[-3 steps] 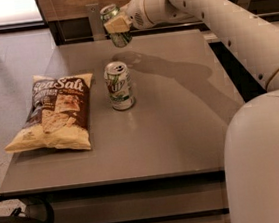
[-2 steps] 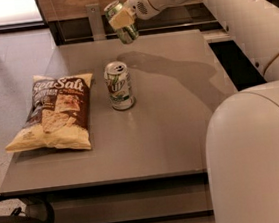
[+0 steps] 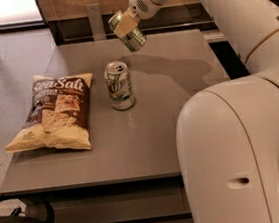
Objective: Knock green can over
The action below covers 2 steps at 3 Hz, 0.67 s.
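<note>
The green can (image 3: pixel 134 38) is off the table, tilted with its silver top up and to the left, above the far middle of the grey table (image 3: pixel 176 84). My gripper (image 3: pixel 124 23) reaches in from the upper right and is shut on the can's upper part, with a tan finger pad (image 3: pixel 122 26) lying across it. A whiter can with a big green logo (image 3: pixel 119 85) stands upright on the table, nearer the camera and slightly left of the held can.
A sea salt chip bag (image 3: pixel 54 113) lies flat on the table's left side. My white arm (image 3: pixel 241 122) fills the right foreground. A wooden wall with a dark ledge (image 3: pixel 80 29) runs behind the table. Floor lies to the left.
The green can has tipped further over in my grip and shifted slightly right and down. The white can and the bag have not moved.
</note>
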Motion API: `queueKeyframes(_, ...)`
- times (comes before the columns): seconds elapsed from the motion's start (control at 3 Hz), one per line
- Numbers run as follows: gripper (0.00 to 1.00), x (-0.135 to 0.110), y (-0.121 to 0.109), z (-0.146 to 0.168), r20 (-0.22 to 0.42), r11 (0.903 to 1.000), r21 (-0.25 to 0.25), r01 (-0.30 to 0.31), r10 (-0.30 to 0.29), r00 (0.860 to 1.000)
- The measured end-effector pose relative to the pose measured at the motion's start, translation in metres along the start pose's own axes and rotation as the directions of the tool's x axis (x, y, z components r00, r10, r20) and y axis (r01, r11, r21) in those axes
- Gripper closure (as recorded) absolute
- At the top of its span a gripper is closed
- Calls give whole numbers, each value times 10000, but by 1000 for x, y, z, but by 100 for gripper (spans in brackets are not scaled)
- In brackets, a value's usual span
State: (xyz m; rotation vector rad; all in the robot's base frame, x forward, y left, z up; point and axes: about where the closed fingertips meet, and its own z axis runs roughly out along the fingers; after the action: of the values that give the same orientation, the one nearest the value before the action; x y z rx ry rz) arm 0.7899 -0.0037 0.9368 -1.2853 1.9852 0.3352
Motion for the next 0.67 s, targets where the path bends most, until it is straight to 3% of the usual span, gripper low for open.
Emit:
queueKeyframes(0.33,100,30,4,23,-1687,9996,-261,55,-98,9856)
queueKeyframes(0.67,100,50,1,39,-2845,9996,-237,134,-196,9585)
